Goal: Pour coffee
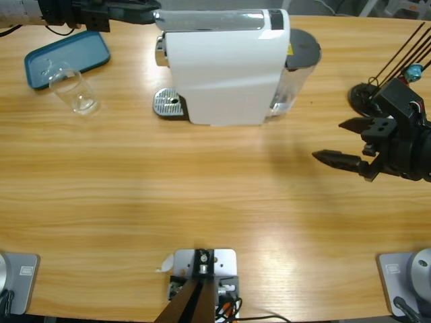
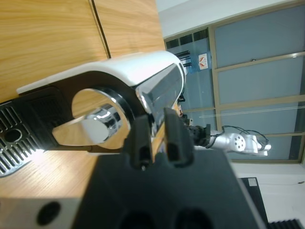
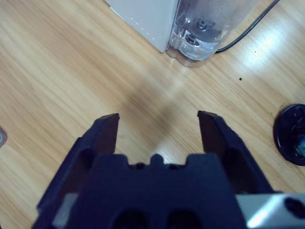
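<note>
Wooden table (image 1: 202,202), left jaws (image 2: 156,136) near-closed at coffee machine (image 1: 225,67), right jaws (image 3: 158,125) spread

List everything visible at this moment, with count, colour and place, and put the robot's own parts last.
Coffee machine: one, white with a silver top, back middle of the table.
Drip grate: one, silver, at the machine's left end.
Water tank: one, clear with a grey lid, at the machine's right end.
Glass: one, clear, far left, beside the tray; no coffee visible in it.
Tray: one, blue, back left corner.
Disc: one, black, right side near the right arm.
Table: one, light wood.
Left tool: black, jaws nearly closed with a narrow gap, holding nothing, at the machine's top.
Right tool: black, open, above bare table.
</note>
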{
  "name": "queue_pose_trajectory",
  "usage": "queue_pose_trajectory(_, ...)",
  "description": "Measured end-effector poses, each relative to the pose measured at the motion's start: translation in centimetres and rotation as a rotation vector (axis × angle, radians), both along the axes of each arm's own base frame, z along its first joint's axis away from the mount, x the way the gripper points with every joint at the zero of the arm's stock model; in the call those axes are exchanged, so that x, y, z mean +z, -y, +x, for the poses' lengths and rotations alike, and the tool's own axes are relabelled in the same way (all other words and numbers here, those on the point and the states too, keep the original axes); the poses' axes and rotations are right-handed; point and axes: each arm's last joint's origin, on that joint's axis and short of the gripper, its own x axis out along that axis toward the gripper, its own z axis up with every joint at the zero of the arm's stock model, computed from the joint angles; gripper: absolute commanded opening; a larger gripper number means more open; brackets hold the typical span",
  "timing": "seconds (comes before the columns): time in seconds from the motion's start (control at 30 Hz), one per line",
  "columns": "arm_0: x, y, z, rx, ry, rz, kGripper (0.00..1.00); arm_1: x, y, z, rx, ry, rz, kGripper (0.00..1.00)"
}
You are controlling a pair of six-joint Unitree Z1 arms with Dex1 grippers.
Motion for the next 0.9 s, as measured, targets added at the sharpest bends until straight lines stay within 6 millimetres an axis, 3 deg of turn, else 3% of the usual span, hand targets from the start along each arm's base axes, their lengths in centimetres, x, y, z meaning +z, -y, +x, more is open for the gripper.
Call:
queue_pose_trajectory(0.8, 0.2, 0.4, 0.0, 0.008, 0.010, -0.007, 0.000, 0.0, 0.0, 0.0, 0.000, 0.000, 0.000, 0.384)
queue_pose_trajectory(0.87, 0.5, 0.4, -0.1, 0.014, 0.011, -0.010, 0.000, 0.0, 0.0, 0.0, 0.000, 0.000, 0.000, 0.384)
queue_pose_trajectory(0.9, 1.6, 0.7, -0.2, 0.008, 0.048, -0.028, 0.000, 0.0, 0.0, 0.0, 0.000, 0.000, 0.000, 0.384)
